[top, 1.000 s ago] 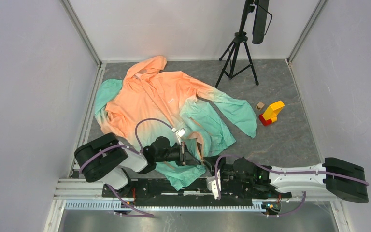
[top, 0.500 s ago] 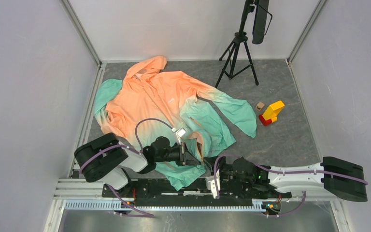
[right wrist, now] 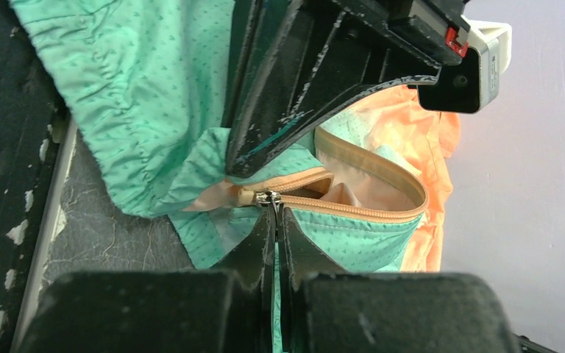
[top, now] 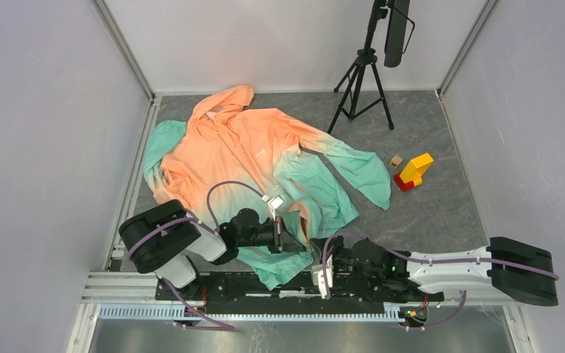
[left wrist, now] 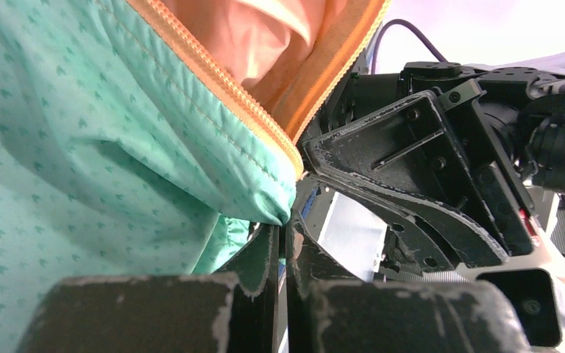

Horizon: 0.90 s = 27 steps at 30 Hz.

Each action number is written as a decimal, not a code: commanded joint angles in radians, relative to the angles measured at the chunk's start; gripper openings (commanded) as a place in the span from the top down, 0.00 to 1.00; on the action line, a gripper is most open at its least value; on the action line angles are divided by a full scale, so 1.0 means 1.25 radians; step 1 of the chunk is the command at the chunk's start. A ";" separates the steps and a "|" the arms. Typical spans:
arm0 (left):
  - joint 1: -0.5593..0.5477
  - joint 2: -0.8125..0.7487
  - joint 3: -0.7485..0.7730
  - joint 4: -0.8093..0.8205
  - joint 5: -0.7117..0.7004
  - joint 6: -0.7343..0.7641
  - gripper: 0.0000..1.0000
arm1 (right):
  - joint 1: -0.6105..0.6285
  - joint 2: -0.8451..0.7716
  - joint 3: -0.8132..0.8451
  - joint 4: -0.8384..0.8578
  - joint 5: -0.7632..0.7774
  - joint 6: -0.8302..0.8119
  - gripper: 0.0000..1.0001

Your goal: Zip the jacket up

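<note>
The jacket (top: 243,158) lies spread on the grey floor, orange at hood and shoulders, teal at hem and sleeves. Its front is open near the hem, with the orange zipper tape (left wrist: 221,84) running along the teal edge. My left gripper (top: 296,240) is shut on the teal hem corner (left wrist: 265,198) next to the zipper's bottom end. My right gripper (top: 319,257) is shut on the metal zipper pull (right wrist: 268,197), with the slider at the bottom end of the zipper (right wrist: 360,209). The two grippers are close together over the hem.
A black tripod (top: 360,81) stands at the back right. A yellow and red block (top: 414,171) and a small wooden cube (top: 396,160) lie right of the jacket's sleeve. The metal base rail (top: 265,290) runs along the near edge.
The right arm has shifted slightly to the left, toward the left gripper. The left arm's base link has shifted slightly. The jacket lies as before.
</note>
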 commanded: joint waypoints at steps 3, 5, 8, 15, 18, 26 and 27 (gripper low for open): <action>0.000 0.008 0.015 0.000 0.009 -0.032 0.98 | 0.003 0.035 0.104 -0.037 0.070 0.105 1.00; -0.002 0.005 0.013 -0.005 0.006 -0.032 0.98 | 0.003 0.046 0.125 -0.047 0.079 0.130 1.00; -0.003 -0.001 0.013 -0.019 0.001 -0.032 0.98 | 0.003 0.051 0.131 -0.035 0.073 0.152 1.00; -0.006 -0.015 0.019 -0.093 -0.019 -0.030 0.98 | 0.003 0.053 0.167 -0.039 0.123 0.187 1.00; -0.013 -0.029 0.034 -0.148 -0.025 -0.027 0.98 | 0.002 0.072 0.177 0.015 0.215 0.225 1.00; -0.061 -0.092 0.083 -0.278 -0.066 -0.031 0.98 | -0.014 0.135 0.262 0.015 0.241 0.202 1.00; -0.066 -0.101 0.082 -0.290 -0.078 -0.034 0.98 | -0.019 0.136 0.271 0.012 0.241 0.201 1.00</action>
